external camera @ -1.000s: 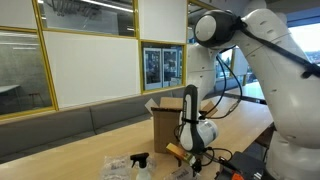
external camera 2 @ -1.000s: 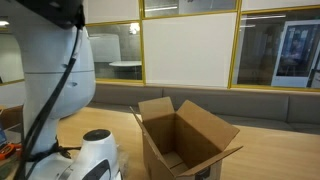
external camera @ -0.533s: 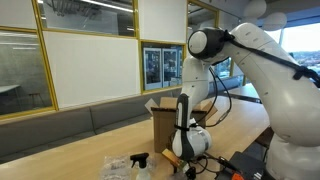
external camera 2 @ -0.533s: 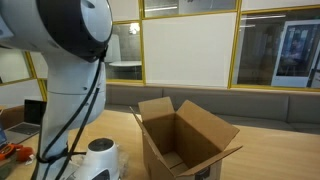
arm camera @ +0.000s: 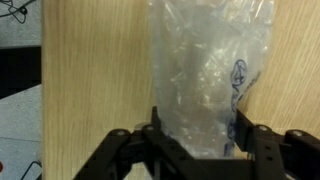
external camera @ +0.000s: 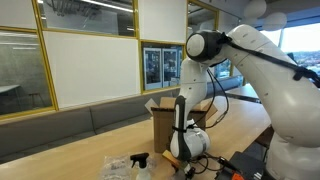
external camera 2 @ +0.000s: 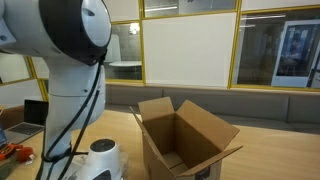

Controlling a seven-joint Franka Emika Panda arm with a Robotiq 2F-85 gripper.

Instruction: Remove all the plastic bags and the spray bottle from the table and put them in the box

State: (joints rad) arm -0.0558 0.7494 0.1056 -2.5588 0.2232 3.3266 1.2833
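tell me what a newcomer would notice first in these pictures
A big white robot arm looms in both exterior views, bent down over the wooden table. Beside it stands an open cardboard box with its flaps up. In the wrist view a crinkled clear plastic bag lies on the table, straddled by the open tool.

Arm shell (external camera: 262, 62): glossy white, thick rounded segments.
Joints (external camera: 201, 45): black round caps set between the white links.
Cables (external camera: 218, 98): thin, black, hanging in loops beside the links.
Wrist (external camera 2: 102, 156): white rounded housing with a dark ring on top.
Gripper (arm camera: 195, 132): black, hinged linkage bars, flat fingers (arm camera: 153, 128).
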